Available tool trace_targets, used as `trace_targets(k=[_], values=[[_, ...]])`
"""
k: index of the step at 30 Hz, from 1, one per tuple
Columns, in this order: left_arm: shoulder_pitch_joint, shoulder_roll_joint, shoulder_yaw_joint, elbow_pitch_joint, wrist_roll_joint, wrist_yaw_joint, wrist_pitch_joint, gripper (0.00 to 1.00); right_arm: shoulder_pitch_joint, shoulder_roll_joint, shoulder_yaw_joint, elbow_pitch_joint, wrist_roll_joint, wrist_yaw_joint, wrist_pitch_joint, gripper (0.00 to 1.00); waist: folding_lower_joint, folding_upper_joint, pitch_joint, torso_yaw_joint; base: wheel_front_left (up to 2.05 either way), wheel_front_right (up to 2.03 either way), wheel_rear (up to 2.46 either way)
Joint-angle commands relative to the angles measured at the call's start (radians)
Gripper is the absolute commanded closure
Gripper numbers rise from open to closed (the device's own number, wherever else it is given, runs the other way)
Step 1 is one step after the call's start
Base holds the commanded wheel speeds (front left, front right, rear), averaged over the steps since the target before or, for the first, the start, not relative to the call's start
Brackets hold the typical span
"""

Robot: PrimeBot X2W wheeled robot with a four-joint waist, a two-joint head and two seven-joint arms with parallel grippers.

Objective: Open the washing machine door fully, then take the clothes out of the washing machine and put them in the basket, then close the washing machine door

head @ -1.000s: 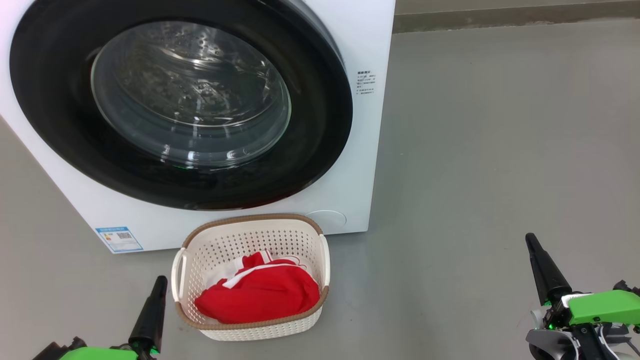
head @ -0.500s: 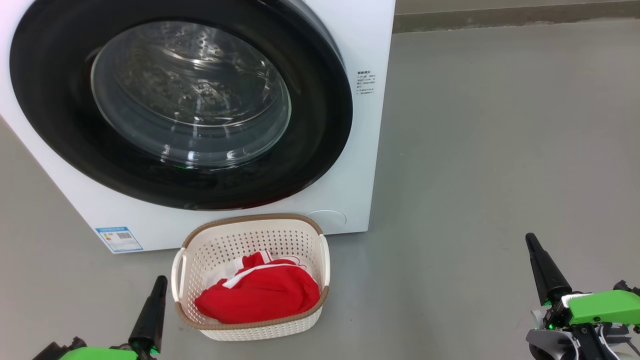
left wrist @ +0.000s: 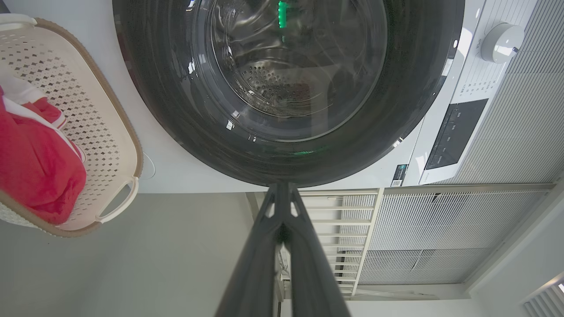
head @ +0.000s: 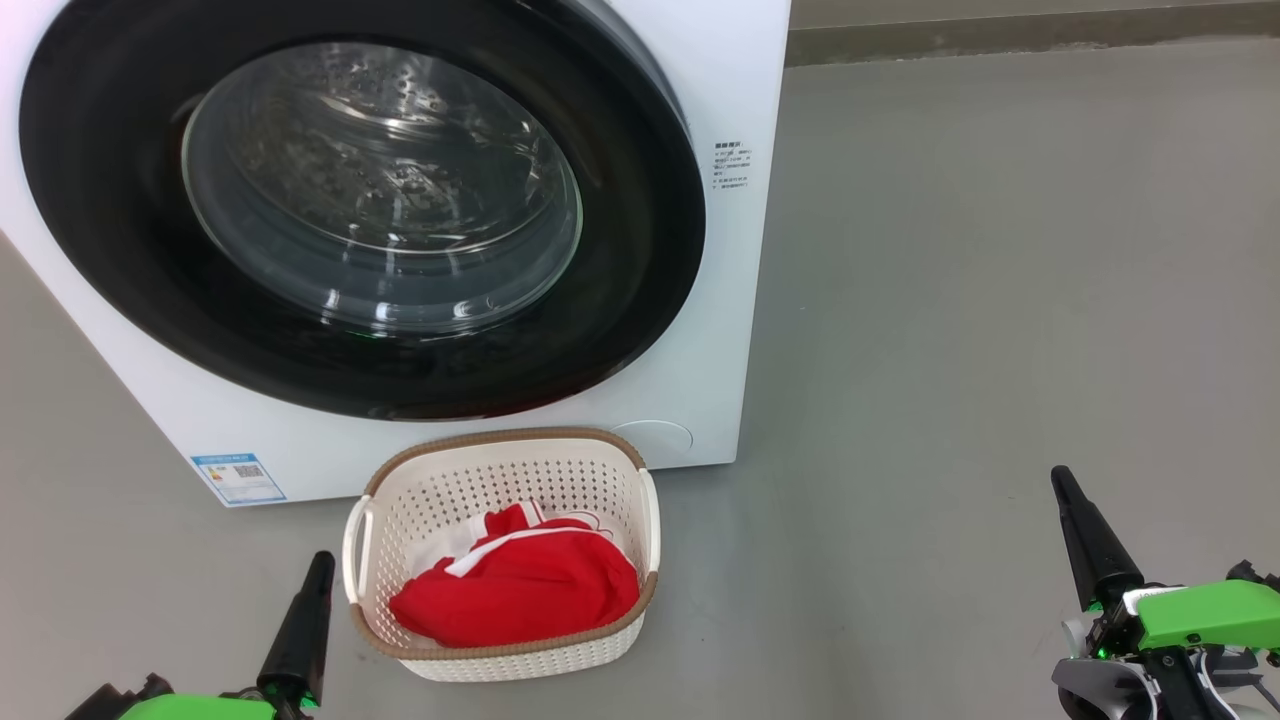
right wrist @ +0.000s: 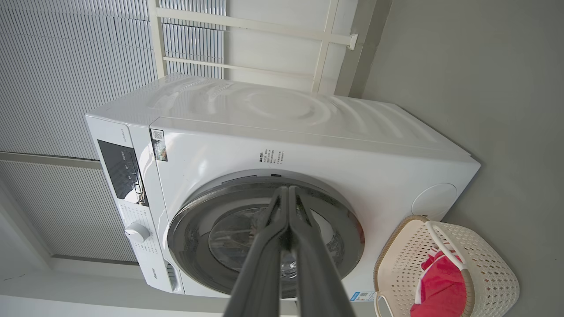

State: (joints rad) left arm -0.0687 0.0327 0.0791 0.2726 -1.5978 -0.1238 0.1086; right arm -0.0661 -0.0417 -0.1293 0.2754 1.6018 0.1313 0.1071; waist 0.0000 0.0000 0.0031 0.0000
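On the grey floor (head: 950, 300), just in front of the washer (head: 740, 60): the basket (head: 505, 436); cream, full of little holes, brown woven-look rim, a handle at each short side; parked below the door (head: 640, 285), close to the washer's front, can't tell whether actually touching. Inside the basket, the clothes (head: 520, 595); bright red, soft and bunched into one heap, white trim stripes across the top, piled toward the near end and sitting below the rim; far wall of the basket showing its holes above the heap. Door shut flat against the front; wide glossy black rim, bulging clear glass in the middle, steel drum holes visible through it from the left wrist view. Small blue label (head: 238, 478) at the washer's lower corner, left of the basket; round white dial (left wrist: 500, 42) and dark panel (left wrist: 456, 132) up on the control strip. Left gripper (head: 321, 560) low at the lower left of the head view, just beside the basket's left handle but apart from it; fingers pressed together, gripping nothing. Right gripper (head: 1058, 478) well off to the right over bare floor; fingers closed tip to tip as well, also empty.
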Motion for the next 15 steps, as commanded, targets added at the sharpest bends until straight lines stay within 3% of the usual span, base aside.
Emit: trace_targets(k=[1,15], values=[[-0.039,0.018,0.035,-0.027,-0.011,-0.007,0.005,1.00,-0.042,-0.009,0.015,-0.031,0.007,-0.001,0.006,1.00,0.0000,0.0000,0.000,0.000,0.00,0.00,0.00],[-0.039,0.018,0.035,-0.027,-0.011,-0.007,0.005,1.00,-0.042,-0.009,0.015,-0.031,0.007,-0.001,0.006,1.00,0.0000,0.0000,0.000,0.000,0.00,0.00,0.00]])
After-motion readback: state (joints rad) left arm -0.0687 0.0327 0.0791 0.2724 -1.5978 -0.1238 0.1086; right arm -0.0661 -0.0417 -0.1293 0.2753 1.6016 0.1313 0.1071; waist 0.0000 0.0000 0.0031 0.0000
